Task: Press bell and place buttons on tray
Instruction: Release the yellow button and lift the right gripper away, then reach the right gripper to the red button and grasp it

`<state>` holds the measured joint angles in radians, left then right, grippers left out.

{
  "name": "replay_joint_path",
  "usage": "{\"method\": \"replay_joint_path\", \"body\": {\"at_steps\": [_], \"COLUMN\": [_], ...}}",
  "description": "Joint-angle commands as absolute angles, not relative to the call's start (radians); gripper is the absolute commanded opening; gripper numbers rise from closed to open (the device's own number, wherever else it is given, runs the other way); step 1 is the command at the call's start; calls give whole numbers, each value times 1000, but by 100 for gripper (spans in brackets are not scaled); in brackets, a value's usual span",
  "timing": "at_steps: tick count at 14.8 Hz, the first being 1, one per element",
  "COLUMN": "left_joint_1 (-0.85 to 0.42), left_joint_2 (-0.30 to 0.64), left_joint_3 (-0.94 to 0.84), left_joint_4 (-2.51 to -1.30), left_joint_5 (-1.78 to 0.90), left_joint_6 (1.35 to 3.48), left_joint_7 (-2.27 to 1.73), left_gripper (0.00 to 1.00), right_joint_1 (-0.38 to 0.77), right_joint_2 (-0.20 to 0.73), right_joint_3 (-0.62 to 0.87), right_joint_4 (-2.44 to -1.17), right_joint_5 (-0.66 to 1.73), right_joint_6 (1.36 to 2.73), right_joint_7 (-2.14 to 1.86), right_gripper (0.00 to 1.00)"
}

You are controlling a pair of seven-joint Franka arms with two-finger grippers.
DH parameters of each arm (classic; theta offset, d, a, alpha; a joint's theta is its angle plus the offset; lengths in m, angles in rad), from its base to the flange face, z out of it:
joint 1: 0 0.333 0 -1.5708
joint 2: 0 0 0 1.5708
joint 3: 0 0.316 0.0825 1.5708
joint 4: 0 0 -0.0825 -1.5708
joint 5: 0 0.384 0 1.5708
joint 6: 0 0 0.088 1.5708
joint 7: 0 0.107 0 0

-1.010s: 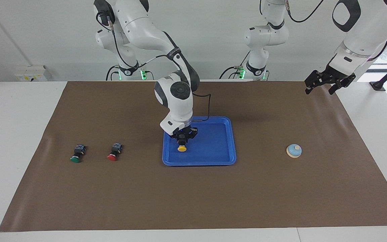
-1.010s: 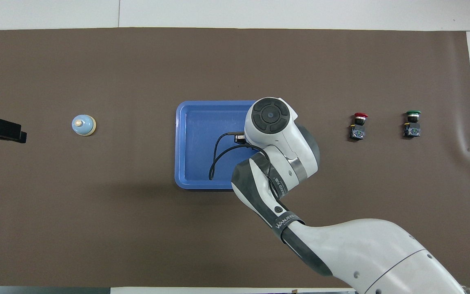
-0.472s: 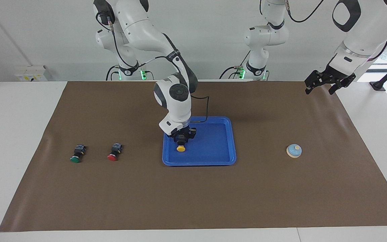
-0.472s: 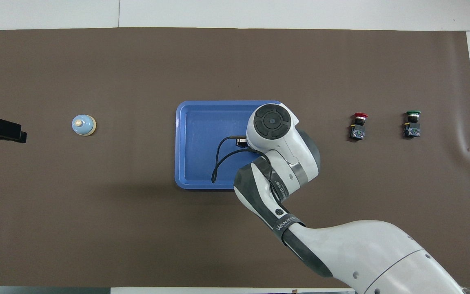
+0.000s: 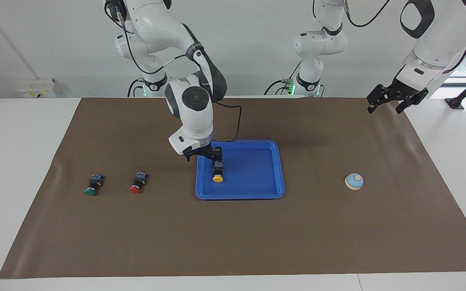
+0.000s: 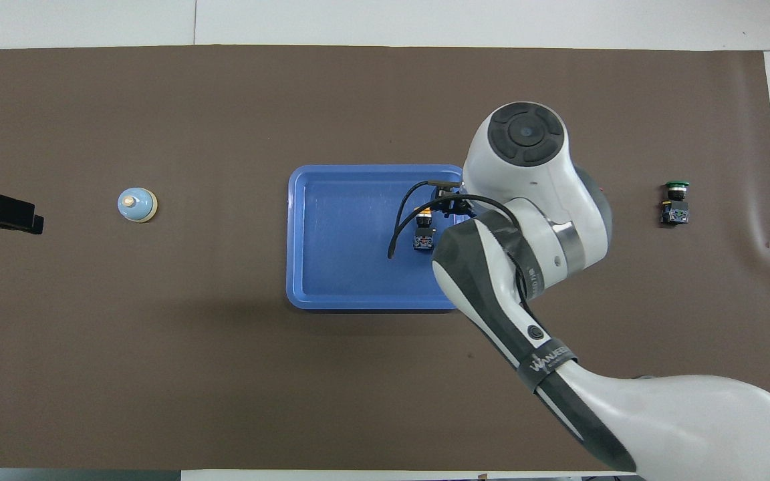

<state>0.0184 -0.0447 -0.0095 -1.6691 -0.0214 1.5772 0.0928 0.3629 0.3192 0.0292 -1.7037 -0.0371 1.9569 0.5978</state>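
Yellow button (image 5: 218, 174) lies in tray (image 5: 263, 193), seemingly released.

Right gripper (image 5: 202, 155) hangs low over the tray (image 5: 257, 190) edge, jaws apart, clear of the yellow button (image 5: 218, 174) beneath. Red button (image 5: 137, 182) and green button (image 5: 92, 185) stand apart, open mat around each. Bell (image 5: 354, 181) unobstructed; left gripper (image 5: 395, 99) waits off at the mat's side edge.
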Motion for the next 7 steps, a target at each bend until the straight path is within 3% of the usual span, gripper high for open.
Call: {"method": "replay_joint_path", "body": {"at_steps": [1, 7], "left_joint_1": [18, 18], "left_joint_2": [-51, -51], "left_joint_3": [-6, -6], "left_joint_4": [-1664, -1664], "left_joint_5": [-21, -21], "left_joint_6": [1578, 1578], "left_joint_7": [100, 100], "left_gripper": [100, 100], "right_joint_1": [254, 65], "right_joint_2": [285, 256], "right_joint_3": [37, 35], "right_joint_4": [-1721, -1824], "right_joint_5": [-37, -55], "right_joint_6": [1930, 1971], "right_joint_7": [465, 305], "right_gripper": [100, 100]}}
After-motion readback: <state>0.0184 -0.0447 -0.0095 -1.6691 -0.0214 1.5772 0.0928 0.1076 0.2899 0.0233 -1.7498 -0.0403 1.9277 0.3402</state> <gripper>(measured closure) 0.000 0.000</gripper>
